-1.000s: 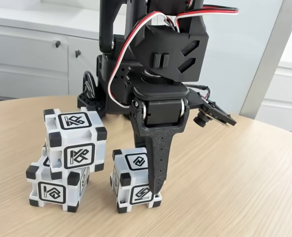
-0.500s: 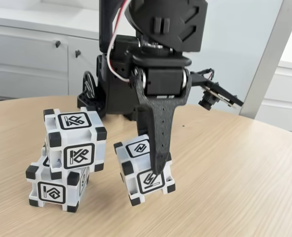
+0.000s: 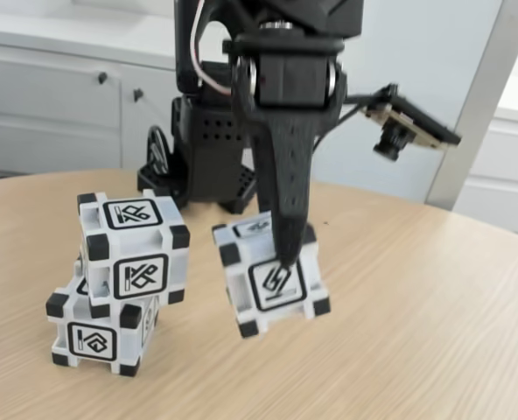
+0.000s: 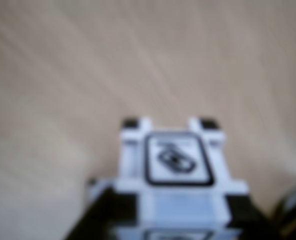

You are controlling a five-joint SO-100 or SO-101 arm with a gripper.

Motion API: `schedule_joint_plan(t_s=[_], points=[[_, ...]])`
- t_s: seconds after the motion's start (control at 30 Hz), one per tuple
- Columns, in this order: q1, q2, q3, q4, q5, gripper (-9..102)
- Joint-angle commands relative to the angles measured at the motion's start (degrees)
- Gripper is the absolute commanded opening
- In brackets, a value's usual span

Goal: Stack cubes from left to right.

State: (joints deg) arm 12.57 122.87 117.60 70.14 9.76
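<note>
cube three (image 3: 272,278) hangs tilted off the table, pinched in the gripper (image 3: 284,259), at 3 o'clock of the two-cube stack (image 3: 119,284), ready for topping.

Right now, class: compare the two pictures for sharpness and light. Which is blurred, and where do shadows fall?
Fixed view: sharp, lit by soft daylight; the held cube hangs tilted in the gripper, and the two stacked cubes cast only a faint shadow on the table. Wrist view: blurred throughout, the cube's glyph smeared, the wood grain streaked.
</note>
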Motion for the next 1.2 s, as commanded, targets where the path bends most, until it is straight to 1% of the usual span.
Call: schedule_joint_plan(t_s=[0.0, 0.6, 0.93, 1.17], points=[[-0.3, 4.6, -1.7, -0.6, 1.8, 19], [-0.4, 25.6, -1.8, -0.6, 12.3, 18], [-0.4, 32.2, -1.8, -0.6, 13.5, 17], [-0.3, 33.8, -1.7, 0.2, 11.6, 17]])
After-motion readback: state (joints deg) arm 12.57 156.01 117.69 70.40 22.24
